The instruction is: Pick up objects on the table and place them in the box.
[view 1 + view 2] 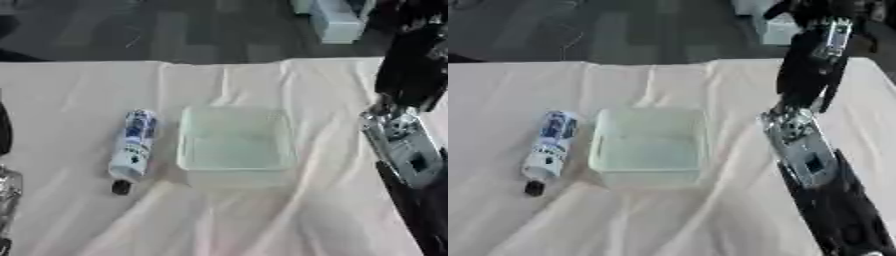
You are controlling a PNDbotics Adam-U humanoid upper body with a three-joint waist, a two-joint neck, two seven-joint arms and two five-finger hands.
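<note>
Nearest, at the left edge of the left eye view: a dark and silver sliver, probably the left robot hand (5,190), too cropped to tell whether spread or closed. Low on the right: black forearm rising to a silver wrist section (802,145). Underfoot of it all, a counter (667,225) draped in a creased cream cloth (219,225).

A little farther in, left of centre: a white-and-blue tube (133,142), lying flat, long axis running near to far, black cap (121,187) at the near end. Just beside its right flank, close but probably not touching: a clear, shallow box (236,170), seemingly with nothing inside.

Likely handling of the tube: light, smooth-skinned, somewhat soft in the body, so prone to dent and to squirt sideways out of a pinch. Round too, hence apt to roll on the loose cloth if nudged. Best taken across the middle of the body, from above, thumb on one long side and fingers on the other; not by the small cap, which offers little to hold. Narrow gap on the box side, so better approached with care there. Short carry afterwards, only rightward over the low wall.

Farther, on the right: the right robot hand (805,75), black, raised above the counter and well apart from the tube, nothing visibly held; spread or curled, impossible to say.

Beyond the counter's far edge: dark floor and a pale blocky object (337,22).
</note>
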